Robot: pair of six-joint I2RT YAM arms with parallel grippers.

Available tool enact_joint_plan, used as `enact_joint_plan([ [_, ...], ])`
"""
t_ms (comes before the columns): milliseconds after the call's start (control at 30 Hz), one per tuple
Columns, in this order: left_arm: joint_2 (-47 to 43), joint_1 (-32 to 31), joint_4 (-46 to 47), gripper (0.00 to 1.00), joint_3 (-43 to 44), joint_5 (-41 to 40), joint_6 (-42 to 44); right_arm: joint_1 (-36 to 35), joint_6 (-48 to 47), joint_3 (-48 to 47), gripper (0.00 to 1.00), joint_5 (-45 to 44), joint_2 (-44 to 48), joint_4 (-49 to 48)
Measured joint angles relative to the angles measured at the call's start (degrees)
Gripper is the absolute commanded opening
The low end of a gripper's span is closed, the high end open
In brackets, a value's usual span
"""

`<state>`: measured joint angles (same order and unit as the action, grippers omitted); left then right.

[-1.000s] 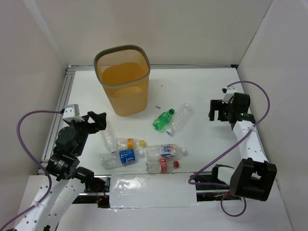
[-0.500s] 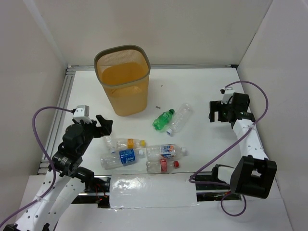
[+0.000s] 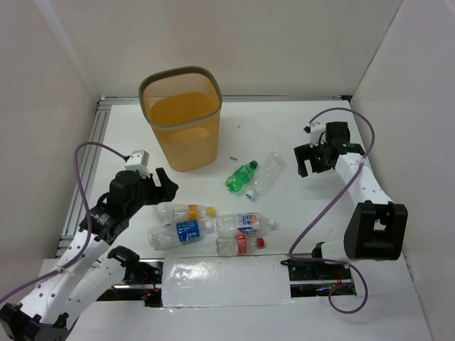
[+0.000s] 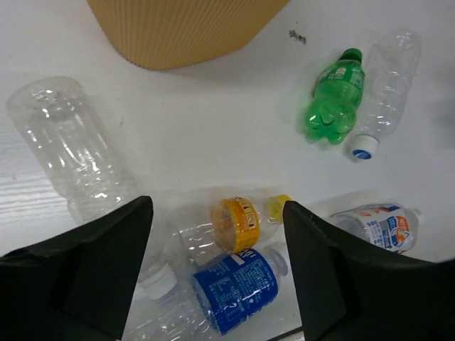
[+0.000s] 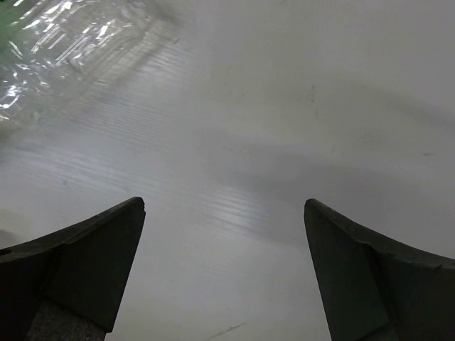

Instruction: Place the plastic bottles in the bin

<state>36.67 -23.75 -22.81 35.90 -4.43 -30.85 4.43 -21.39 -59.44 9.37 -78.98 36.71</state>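
Several plastic bottles lie on the white table in front of the bin (image 3: 179, 135), which stands upright at the back left. My left gripper (image 3: 161, 187) hangs open just above the near-left cluster. In the left wrist view the yellow-labelled bottle (image 4: 238, 224) and the blue-labelled bottle (image 4: 234, 288) lie between its fingers (image 4: 106, 256), and a clear unlabelled bottle (image 4: 67, 149) lies to the left. The green bottle (image 3: 240, 175) and a clear bottle (image 3: 264, 172) lie side by side at the centre. My right gripper (image 3: 308, 160) is open and empty to their right, over bare table (image 5: 234, 142).
Two more bottles lie near the front edge, one with a blue-and-red label (image 3: 245, 222) and one with a red label (image 3: 238, 244). White walls close in the table on three sides. A metal rail (image 3: 89, 153) runs along the left edge. Cables loop off both arms.
My left arm has swung right and forward, over the yellow and blue bottles, and its jaws have narrowed slightly. My right arm has shifted left toward the clear bottle.
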Motion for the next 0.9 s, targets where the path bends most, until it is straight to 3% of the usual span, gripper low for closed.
enact_joint_plan([
  [200,5.73,-0.79,-11.06,0.99,5.79,-13.05,-11.82,-1.38,0.81,-1.03,1.0,4.81,-2.45,0.81],
  [367,15.69,-0.79,-17.81,0.99,6.97,-21.57,-19.23,-1.75,2.36,-3.43,0.9,6.71,-4.22,-0.04],
  [533,21.4,-0.79,-15.45,0.99,3.78,-23.8,-22.1,-2.14,3.15,-4.66,0.89,8.2,-4.26,-0.81],
  [800,28.81,-0.72,-7.02,0.99,-1.53,-24.46,-23.52,-2.69,2.4,-5.38,0.98,10.01,-4.02,-1.18],
  [867,31.32,-0.72,-5.2,0.94,-1.95,-24.3,-23.63,-2.69,1.68,-5.64,0.99,11.15,-3.76,-1.27],
  [900,32.28,-0.68,-4.48,0.84,-2.16,-24.2,-23.69,-2.73,0.85,-5.7,0.99,12.13,-3.48,-1.33],
])
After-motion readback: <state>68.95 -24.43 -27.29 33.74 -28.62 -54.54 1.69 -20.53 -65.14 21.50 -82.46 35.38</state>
